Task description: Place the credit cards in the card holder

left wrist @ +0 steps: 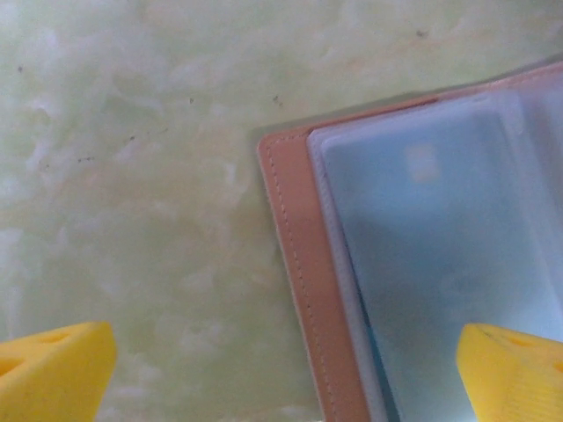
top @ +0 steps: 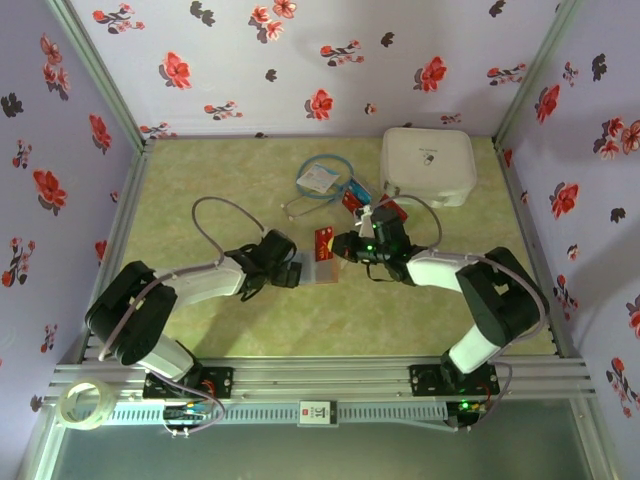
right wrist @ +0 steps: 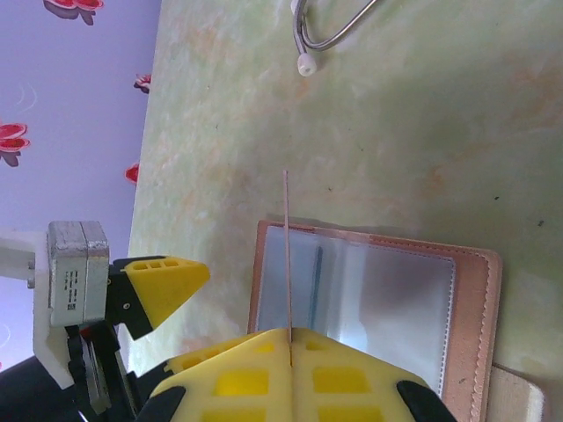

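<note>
The card holder (top: 321, 269) lies open on the table, a pinkish-tan leather cover with greyish clear sleeves (right wrist: 387, 299). My right gripper (right wrist: 290, 338) is shut on a red credit card (top: 323, 240), which shows edge-on as a thin line (right wrist: 288, 246) standing over the holder's left sleeve. My left gripper (left wrist: 286, 374) is open and straddles the holder's stitched edge (left wrist: 297, 255), one fingertip (left wrist: 57, 369) over the bare table and the other (left wrist: 515, 369) over a bluish sleeve (left wrist: 440, 264). More red and blue credit cards (top: 354, 198) lie behind the right gripper.
A large white square case (top: 428, 165) sits at the back right. A stethoscope with a looped blue tube and metal ear tubes lies to the left of the loose cards, with a white packet on it. A tape roll (top: 82, 404) rests on the front rail. Floral walls enclose the table.
</note>
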Tool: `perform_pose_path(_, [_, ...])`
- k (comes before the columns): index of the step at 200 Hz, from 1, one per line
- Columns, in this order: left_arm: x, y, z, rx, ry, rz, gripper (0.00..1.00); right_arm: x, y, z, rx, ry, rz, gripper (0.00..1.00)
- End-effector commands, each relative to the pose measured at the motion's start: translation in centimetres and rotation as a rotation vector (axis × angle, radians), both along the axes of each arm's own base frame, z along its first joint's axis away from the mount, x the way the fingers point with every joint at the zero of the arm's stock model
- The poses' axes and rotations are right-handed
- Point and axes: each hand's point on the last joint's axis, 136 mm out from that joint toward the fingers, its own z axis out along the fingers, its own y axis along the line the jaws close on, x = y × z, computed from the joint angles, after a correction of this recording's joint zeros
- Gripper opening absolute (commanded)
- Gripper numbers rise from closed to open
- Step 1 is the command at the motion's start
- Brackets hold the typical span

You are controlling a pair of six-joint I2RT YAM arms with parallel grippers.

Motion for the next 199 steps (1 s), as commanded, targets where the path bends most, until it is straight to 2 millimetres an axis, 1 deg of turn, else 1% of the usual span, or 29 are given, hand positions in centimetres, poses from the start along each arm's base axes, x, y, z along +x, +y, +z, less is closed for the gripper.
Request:
perform_pose_path(1, [-0.3, 1.5, -1.1, 0.042, 0.014, 0.028, 1.0, -0.2, 0.7, 0.1, 0.032, -0.012, 0.012, 0.0])
perform_pose_path(22, [-0.3, 1.9, -1.3, 0.048, 0.015, 0.043, 1.0, -0.3, 0.9, -0.4, 0.034, -0.009, 0.015, 0.0])
perform_pose_path(48, [-0.1, 2.3, -1.2, 0.05, 0.007, 0.059, 1.0, -0.4, 1.1, -0.8, 0.033, -0.009, 0.013, 0.0])
perform_pose_path(104, [-0.1, 2.5, -0.7, 0.039, -0.002, 0.071, 1.0, -1.0, 1.6, -2.4, 0.03, 0.002, 0.024, 0.0])
perform_pose_path(157, [-0.4, 2.8, -0.9, 0.037, 0.002, 0.081, 1.0, -1.3, 2.7, -3.2, 0.068, 0.009, 0.019, 0.0])
perform_pose_path(199, [-0.6, 3.0, -1.1, 0.037, 0.003, 0.086, 1.0, -1.4, 3.1, -3.8, 0.089, 0.014, 0.006, 0.0])
